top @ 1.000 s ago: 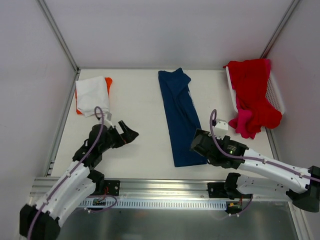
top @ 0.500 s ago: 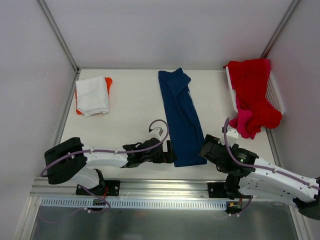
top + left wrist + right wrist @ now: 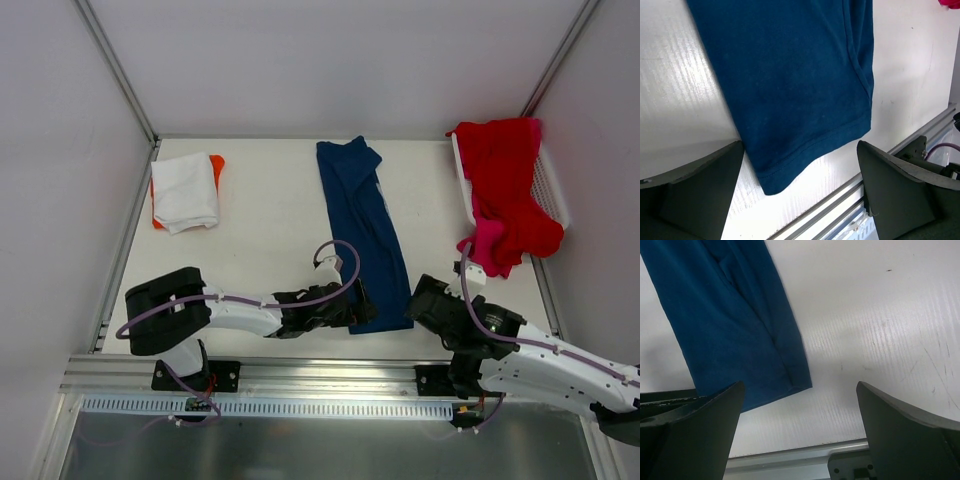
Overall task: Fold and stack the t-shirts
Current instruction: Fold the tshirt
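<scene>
The navy blue t-shirt [image 3: 360,225] lies as a long folded strip down the middle of the table. My left gripper [image 3: 355,308] stands open at its near left corner; the left wrist view has the hem [image 3: 790,75] between the spread fingers of that gripper [image 3: 800,145]. At the near right corner my right gripper [image 3: 420,305] is open, with the shirt's corner [image 3: 730,325] just ahead of the gripper [image 3: 800,385]. Neither holds cloth. A folded white t-shirt [image 3: 185,190] rests on an orange one [image 3: 216,163] at the back left. Red [image 3: 505,170] and pink [image 3: 487,245] t-shirts drape over the basket.
A white mesh basket [image 3: 553,185] stands at the back right under the red cloth. The metal rail [image 3: 330,375] runs along the table's near edge, right behind both grippers. Frame posts rise at the back corners.
My left arm has swung from the left side of the table across to the navy shirt's near left corner. The right gripper has drawn back toward the near right corner.
</scene>
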Tool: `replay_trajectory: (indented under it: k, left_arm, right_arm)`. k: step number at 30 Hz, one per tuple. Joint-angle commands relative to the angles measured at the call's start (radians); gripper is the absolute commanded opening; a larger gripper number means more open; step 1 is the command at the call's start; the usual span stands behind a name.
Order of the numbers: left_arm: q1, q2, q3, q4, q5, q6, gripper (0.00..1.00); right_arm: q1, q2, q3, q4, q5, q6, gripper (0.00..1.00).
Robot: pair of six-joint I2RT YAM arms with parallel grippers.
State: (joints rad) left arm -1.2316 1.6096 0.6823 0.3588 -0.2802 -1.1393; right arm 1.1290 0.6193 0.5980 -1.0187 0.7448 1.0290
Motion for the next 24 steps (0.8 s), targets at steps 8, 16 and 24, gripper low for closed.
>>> replay_trajectory:
  k: [8,16,24]
  left_arm:
    - [-0.064,-0.126,-0.073,-0.135,-0.163,-0.178,0.99]
    - [-0.091,-0.062,-0.089,-0.055,-0.185,-0.264,0.99]
    - [-0.091,0.052,-0.089,0.103,-0.151,-0.269,0.99]
  right_arm:
    - [-0.003,0.054,-0.004,0.023,-0.005,0.016,1.00]
    - [-0.003,0.079,-0.006,0.042,0.004,0.013,1.00]
    - [-0.002,0.053,-0.035,0.040,0.004,0.013,0.99]
